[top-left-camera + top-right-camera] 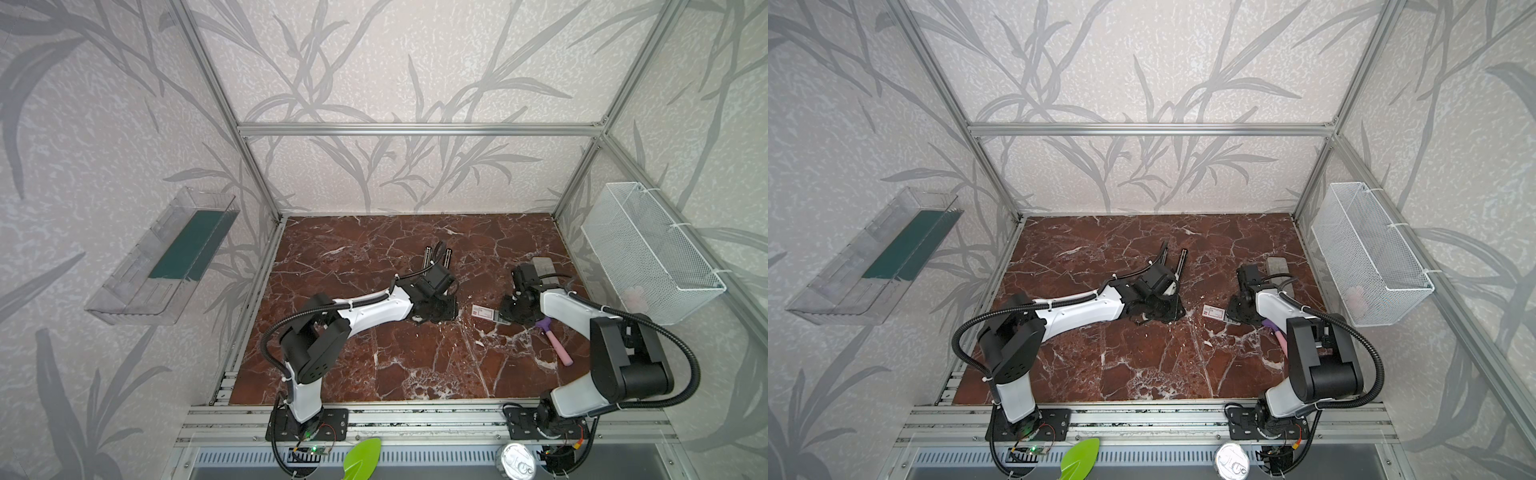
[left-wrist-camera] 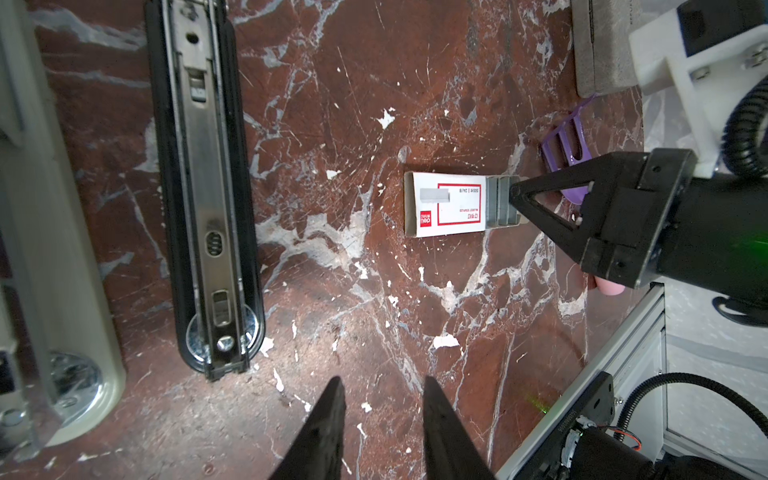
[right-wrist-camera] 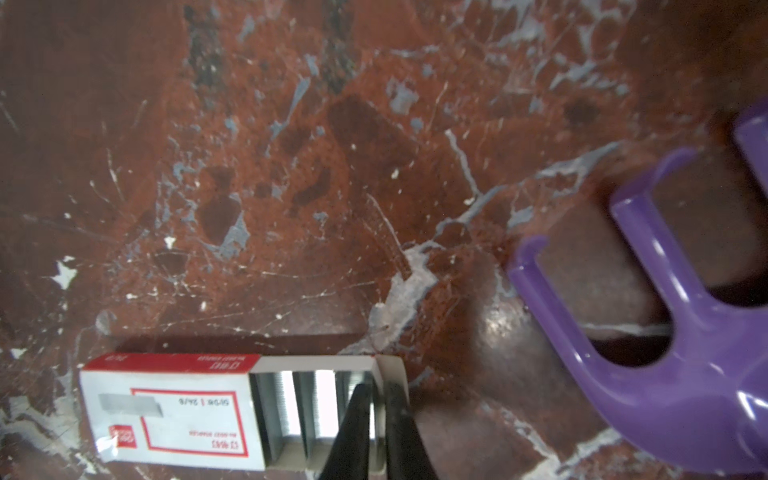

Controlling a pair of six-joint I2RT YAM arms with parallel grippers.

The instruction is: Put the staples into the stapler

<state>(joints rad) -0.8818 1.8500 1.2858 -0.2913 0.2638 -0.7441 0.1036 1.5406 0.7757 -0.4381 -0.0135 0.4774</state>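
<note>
Now | staples box point(image 3: 166, 411) slid open, strips point(image 3: 286, 407) inside | right jaws nearly closed at the tray's end | left jaws apart

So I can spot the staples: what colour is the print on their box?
Red, on a white box, clearest in the left wrist view.

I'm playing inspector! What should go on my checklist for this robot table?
Surface: red-brown marble tabletop, chipped white in spots.
Job's things: stapler lying open; staple box with its tray slid out, staples showing.
Clutter: grey block; pink-and-purple stick.
Grippers: left gripper open, empty; right gripper at the staples, jaws almost together, hold unclear.
Cables: black hoses along both arms.
Surroundings: clear tray on one wall, wire basket on the other, leafy wallpaper.
</note>
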